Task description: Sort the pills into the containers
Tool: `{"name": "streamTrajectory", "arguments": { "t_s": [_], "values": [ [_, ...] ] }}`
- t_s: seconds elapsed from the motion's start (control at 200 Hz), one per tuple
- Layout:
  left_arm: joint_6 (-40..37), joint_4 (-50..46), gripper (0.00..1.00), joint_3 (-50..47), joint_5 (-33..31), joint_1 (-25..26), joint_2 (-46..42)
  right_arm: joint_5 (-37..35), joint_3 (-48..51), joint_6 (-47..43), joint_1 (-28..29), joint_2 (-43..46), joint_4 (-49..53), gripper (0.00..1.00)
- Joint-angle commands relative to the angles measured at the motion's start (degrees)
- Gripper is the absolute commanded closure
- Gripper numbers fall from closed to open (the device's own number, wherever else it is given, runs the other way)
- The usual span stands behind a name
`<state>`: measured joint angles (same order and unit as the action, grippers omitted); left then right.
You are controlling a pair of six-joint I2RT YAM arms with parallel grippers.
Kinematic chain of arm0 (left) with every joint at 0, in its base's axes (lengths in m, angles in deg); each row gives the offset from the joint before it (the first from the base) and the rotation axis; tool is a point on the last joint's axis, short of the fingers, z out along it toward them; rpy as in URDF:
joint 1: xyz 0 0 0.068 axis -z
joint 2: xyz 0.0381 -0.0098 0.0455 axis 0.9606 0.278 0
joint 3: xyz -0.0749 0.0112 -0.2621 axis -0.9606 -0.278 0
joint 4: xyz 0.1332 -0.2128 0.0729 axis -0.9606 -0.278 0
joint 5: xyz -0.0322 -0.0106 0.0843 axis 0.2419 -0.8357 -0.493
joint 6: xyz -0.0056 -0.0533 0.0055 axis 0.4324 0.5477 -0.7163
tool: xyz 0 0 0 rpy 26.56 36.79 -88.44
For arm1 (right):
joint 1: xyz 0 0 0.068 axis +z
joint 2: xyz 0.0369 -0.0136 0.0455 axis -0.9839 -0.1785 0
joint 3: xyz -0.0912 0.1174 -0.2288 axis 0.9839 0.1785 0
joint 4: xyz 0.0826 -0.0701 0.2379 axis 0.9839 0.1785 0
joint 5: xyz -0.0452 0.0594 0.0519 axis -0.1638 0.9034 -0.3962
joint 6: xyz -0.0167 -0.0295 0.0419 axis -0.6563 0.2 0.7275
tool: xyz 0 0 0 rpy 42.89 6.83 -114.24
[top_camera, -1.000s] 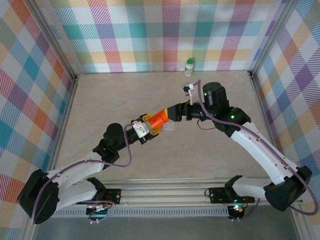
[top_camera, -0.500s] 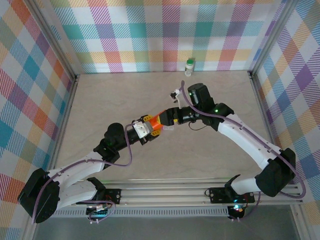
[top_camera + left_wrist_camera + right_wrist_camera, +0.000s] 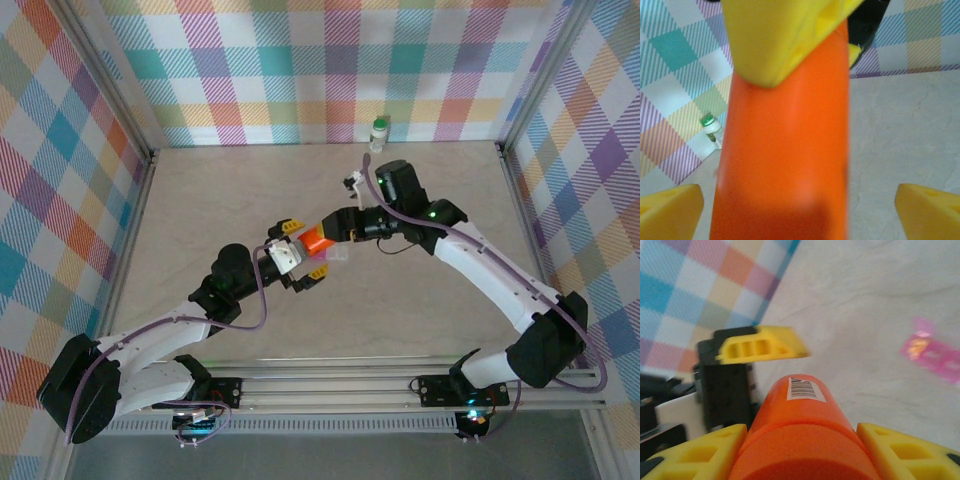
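**Vial held mid-table, tools end to end**

The right tool (image 3: 332, 230) is clamped on one end of the orange vial (image 3: 317, 239), holding it roughly level over the middle of the table (image 3: 200, 200). The left tool (image 3: 303, 250) faces it w/ jaws spread wide, its yellow fingers (image 3: 670, 212) either side of the vial's other end & clear of it. A pink and clear pill organizer lies on the table just beside the vial, twd the near edge. A white bottle (image 3: 379, 133), green cap, stands upright at the far edge.
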<state>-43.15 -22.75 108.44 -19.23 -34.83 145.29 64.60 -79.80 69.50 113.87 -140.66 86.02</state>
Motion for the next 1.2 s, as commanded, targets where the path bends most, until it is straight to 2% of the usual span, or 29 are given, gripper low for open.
{"name": "streamTrajectory", "arguments": {
  "t_s": [0.0, 0.145, 0.21, 0.39, 0.495, 0.595, 0.69, 0.8, 0.875, 0.97, 1.055, 1.195],
  "values": [
    [0.8, 2.9, 0.00, -1.5, -3.8, 0.7, -2.9, -15.3, -4.1, -5.5, -3.1, 1.4, 4.4, 0.67],
    [5.8, 4.0, 0.00, -4.7, -10.3, 0.7, -7.6, -40.8, -7.9, -17.2, -5.9, -4.9, 6.2, 0.67],
    [10.2, 1.7, 0.00, -4.8, -15.9, 0.7, -10.3, -46.8, -10.8, -21.7, -8.2, -10.2, 5.3, 0.67],
    [21.3, -1.8, 0.00, -7.6, -20.2, -0.3, -16.0, -41.6, -28.1, -25.9, -19.1, -28.5, 12.4, 0.66],
    [25.9, -5.9, 0.00, -7.9, -25.7, -0.8, -19.1, -42.5, -39.8, -28.2, -21.8, -39.4, 18.3, 0.63],
    [25.4, -7.6, 0.00, -8.9, -26.2, -1.6, -22.5, -43.6, -49.1, -28.9, -22.9, -47.6, 21.8, 0.63],
    [27.2, -7.4, 0.00, -10.4, -26.9, -1.7, -24.7, -42.3, -52.6, -29.4, -23.4, -51.9, 20.7, 0.63],
    [32.8, -12.6, 0.00, -8.8, -36.4, -1.8, -25.0, -40.7, -54.2, -29.4, -24.0, -54.9, 18.5, 0.63],
    [32.8, -14.1, 0.00, -8.5, -39.2, -2.0, -24.8, -39.9, -55.8, -29.4, -24.1, -56.9, 18.7, 0.61],
    [33.2, -14.2, 0.00, -9.2, -41.5, -2.2, -25.1, -40.4, -56.5, -29.4, -24.2, -58.6, 18.4, 0.50],
    [33.9, -14.9, 0.00, -9.3, -43.7, -2.4, -25.7, -40.1, -56.5, -29.4, -24.4, -59.2, 17.9, 0.44],
    [36.0, -14.1, 0.00, -10.2, -45.6, -2.9, -26.3, -36.7, -56.8, -26.7, -25.2, -57.7, 18.5, 0.22]
  ]
}}
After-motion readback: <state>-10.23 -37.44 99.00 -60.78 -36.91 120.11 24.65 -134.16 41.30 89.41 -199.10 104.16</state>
